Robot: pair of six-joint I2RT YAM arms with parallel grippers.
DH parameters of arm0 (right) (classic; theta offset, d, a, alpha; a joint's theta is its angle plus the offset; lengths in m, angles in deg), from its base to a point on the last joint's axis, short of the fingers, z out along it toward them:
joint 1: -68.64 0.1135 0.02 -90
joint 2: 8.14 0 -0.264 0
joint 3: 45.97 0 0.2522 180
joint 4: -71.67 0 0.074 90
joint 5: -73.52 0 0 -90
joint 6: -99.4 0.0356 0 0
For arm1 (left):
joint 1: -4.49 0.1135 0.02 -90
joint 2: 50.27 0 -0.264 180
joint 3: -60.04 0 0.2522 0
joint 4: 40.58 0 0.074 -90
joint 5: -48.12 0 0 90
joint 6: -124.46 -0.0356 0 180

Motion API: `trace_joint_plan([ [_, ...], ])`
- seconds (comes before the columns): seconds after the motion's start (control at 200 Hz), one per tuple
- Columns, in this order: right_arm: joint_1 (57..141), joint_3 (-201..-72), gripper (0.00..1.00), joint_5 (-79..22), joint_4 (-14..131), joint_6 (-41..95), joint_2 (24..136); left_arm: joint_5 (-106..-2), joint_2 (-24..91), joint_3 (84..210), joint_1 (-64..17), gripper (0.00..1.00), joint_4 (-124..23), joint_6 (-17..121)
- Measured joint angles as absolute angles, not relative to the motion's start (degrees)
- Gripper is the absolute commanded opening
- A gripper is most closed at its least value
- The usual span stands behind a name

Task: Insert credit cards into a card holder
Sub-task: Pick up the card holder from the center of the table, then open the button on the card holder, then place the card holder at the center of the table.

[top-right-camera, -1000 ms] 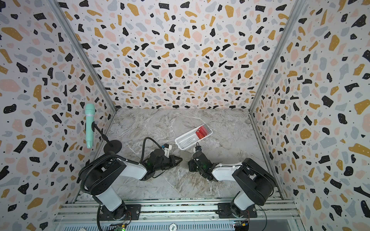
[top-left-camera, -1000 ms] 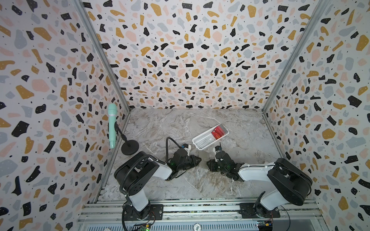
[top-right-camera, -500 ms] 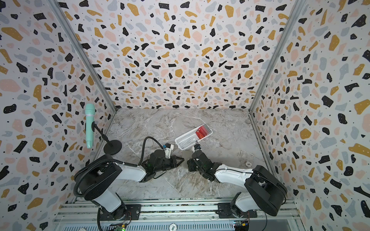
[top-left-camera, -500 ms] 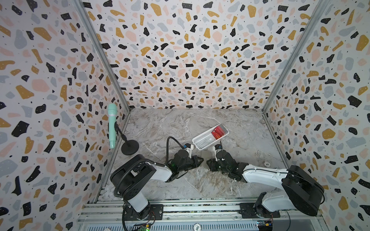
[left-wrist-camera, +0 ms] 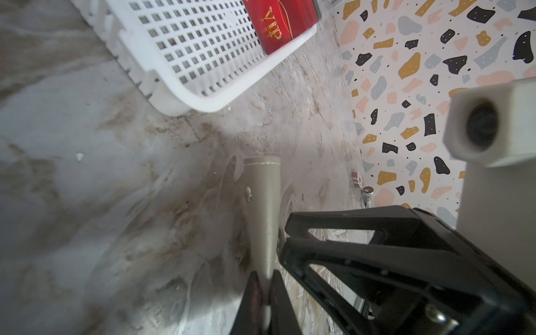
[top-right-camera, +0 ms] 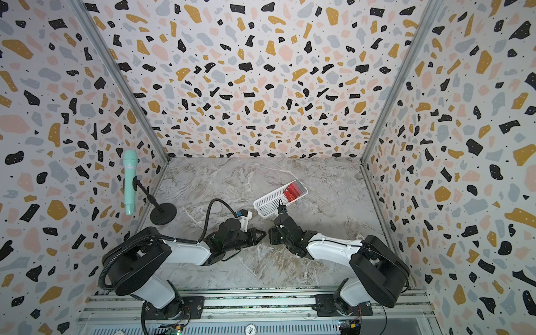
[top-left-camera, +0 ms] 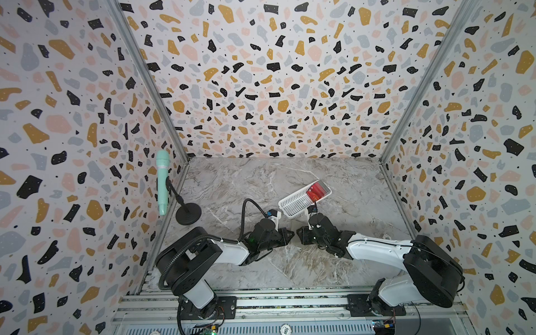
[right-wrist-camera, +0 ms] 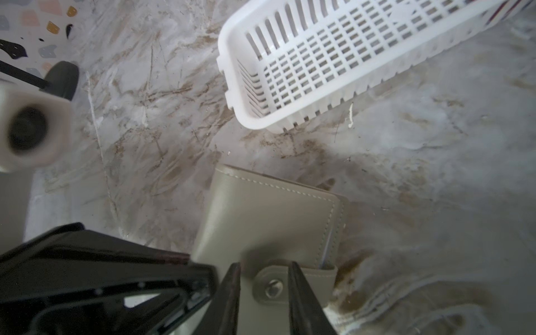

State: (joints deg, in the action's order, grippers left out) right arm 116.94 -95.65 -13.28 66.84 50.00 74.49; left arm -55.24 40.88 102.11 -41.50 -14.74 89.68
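The card holder is a grey-taupe wallet held up on edge by my left gripper, hidden under the two grippers in both top views. My left gripper is shut on its edge, and the holder shows edge-on from there. My right gripper is over the holder's face, jaws apart on either side of the snap tab. The two grippers meet tip to tip, left and right. The red credit cards lie in the basket, the top one with gold "VIP".
The white perforated basket lies at a slant just behind the grippers. A mint microphone on a black round stand stands by the left wall. Terrazzo walls enclose the floor on three sides.
My left gripper has closed the last bit onto the card holder's edge. The right arm's elbow has swung outward to the right, while both gripper tips have stayed in place.
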Motion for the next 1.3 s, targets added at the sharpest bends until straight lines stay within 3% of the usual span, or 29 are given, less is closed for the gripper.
trace_joint_plan([
  [0.23, 117.2, -95.7, 0.3, -13.3, 66.4, 50.0, 75.0, -54.7, 40.4, 102.7, -41.7, 0.0, -17.0, 89.0],
  [0.406, 117.3, -96.2, 0.19, -12.6, 65.4, 50.2, 75.2, -54.5, 40.4, 103.1, -41.8, 0.01, -18.2, 88.5],
  [0.761, 117.9, -97.5, 0.08, -10.5, 63.4, 50.5, 75.5, -53.2, 40.3, 103.8, -41.9, 0.0, -19.8, 87.6],
  [1.297, 118.4, -97.5, 0.02, -9.1, 62.8, 51.4, 75.1, -51.6, 39.4, 103.8, -42.2, 0.0, -21.1, 86.8],
])
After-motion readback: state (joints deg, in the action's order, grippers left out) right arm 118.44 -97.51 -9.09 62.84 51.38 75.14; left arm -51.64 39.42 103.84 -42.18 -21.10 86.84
